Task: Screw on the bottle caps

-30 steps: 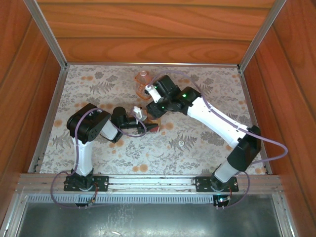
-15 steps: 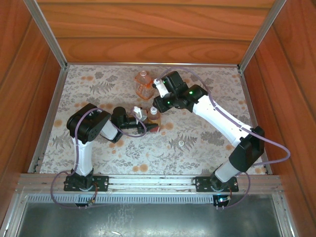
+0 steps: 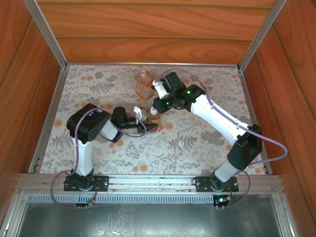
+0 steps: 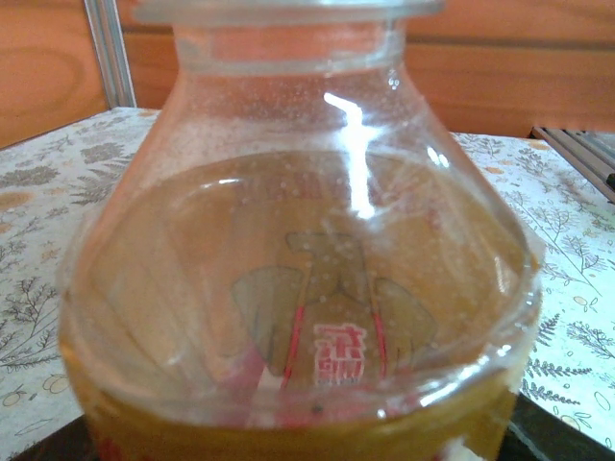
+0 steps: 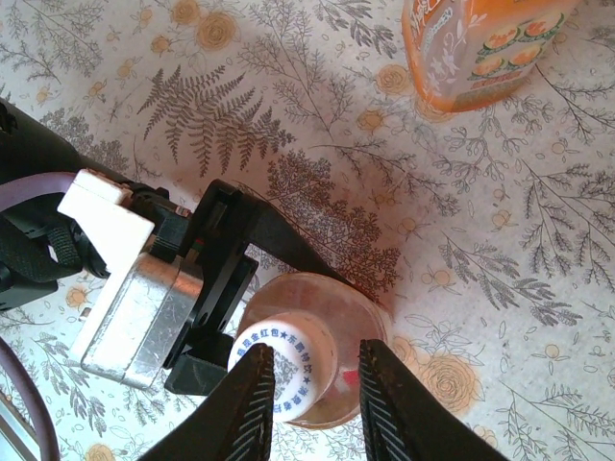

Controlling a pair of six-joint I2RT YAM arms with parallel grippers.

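The slimmer bottle (image 3: 153, 121) stands mid-table with amber liquid, and my left gripper (image 3: 148, 122) is shut on its body from the left. Its black fingers (image 5: 279, 240) clamp that bottle (image 5: 370, 307), whose clear shoulder shows close up in the left wrist view (image 4: 298, 288). A white bottle cap with blue print (image 5: 309, 353) sits on its neck (image 3: 153, 112). My right gripper (image 5: 317, 427) hangs over the cap, jaws narrowly apart, its right finger clear of the cap. The wide bottle (image 3: 143, 84) stands behind, uncapped. A second cap (image 3: 181, 143) lies loose on the cloth.
A floral cloth (image 3: 98, 84) covers the table, with wooden walls on three sides and metal posts at the corners. The wide bottle (image 5: 480, 48) stands close to the left of the right wrist. The left arm's base and elbow (image 3: 89, 126) take up the near left.
My right gripper has shifted slightly over the slim bottle, and its jaws have narrowed. The cap on the bottle is now visible in the top view. The left arm has not moved.
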